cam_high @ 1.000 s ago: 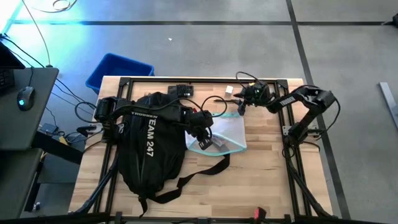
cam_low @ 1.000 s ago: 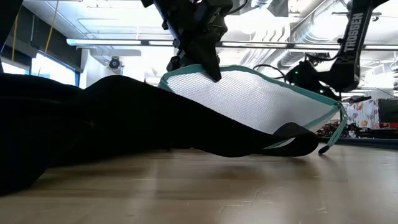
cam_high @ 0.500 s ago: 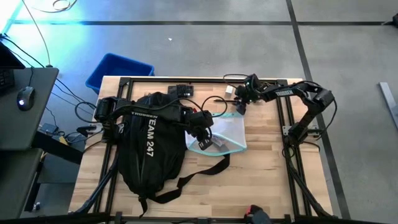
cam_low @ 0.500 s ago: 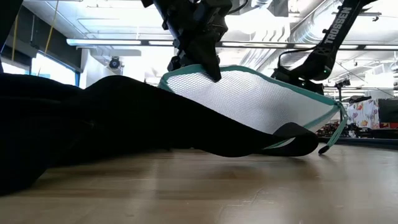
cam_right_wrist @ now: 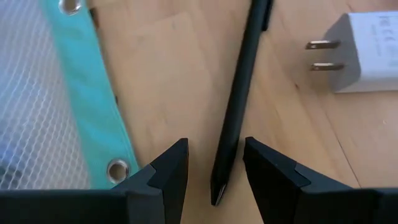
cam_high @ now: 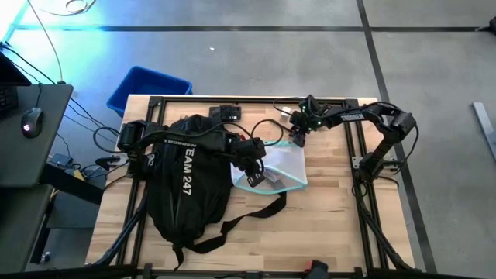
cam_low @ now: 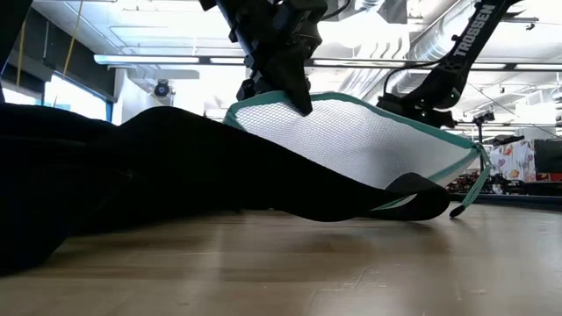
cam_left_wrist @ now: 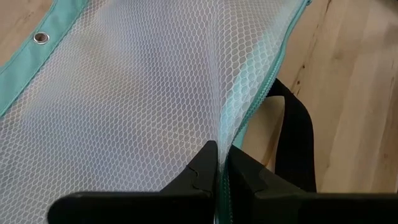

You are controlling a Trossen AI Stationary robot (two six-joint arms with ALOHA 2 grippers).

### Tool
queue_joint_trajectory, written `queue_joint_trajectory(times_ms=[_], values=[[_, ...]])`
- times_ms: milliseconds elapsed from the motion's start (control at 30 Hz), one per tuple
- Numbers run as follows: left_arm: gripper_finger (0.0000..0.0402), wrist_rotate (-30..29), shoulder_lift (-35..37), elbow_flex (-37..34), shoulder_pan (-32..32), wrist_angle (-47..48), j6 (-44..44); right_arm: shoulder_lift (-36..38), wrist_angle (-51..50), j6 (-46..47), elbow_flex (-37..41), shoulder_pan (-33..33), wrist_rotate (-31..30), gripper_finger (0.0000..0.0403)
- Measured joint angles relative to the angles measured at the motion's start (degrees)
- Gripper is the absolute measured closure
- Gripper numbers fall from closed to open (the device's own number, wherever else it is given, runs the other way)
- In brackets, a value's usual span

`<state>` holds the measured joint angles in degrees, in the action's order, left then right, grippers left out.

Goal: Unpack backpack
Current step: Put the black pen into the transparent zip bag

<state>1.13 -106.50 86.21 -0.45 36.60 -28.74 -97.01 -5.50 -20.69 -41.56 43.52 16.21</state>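
One black backpack (cam_high: 186, 182), white "TEAM 247" lettering, left gripper (cam_left_wrist: 217, 163) jaws pinching mesh pouch (cam_left_wrist: 137, 87), right gripper (cam_right_wrist: 214, 165) jaws parted, empty.

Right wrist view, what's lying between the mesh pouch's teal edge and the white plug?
A thin black pen lies on the bare wood between the mesh pouch and the white plug, shown in the right wrist view, with the open right gripper straddling its end.

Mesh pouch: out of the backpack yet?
Out. The mesh pouch lies on the table beside the backpack, pinched by the left gripper.
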Motion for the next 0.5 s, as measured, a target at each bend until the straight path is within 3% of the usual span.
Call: queue_joint_trajectory(times_ms=[167, 400, 500], values=[[0.0402, -0.02, 0.00, 0.00, 0.07, -0.15, 0.09, -0.93, -0.19, 4.27, -0.13, -1.83, -3.96, 0.0276], [0.0402, -0.04, 0.00, 0.00, 0.07, -0.37, 0.07, -2.89, -0.81, 9.74, -0.46, -4.35, -8.27, 0.0385], [0.0402, -0.15, 0.00, 0.00, 0.07, -0.38, 0.07, -1.57, -1.36, 12.77, -0.30, -5.38, -10.00, 0.0391]])
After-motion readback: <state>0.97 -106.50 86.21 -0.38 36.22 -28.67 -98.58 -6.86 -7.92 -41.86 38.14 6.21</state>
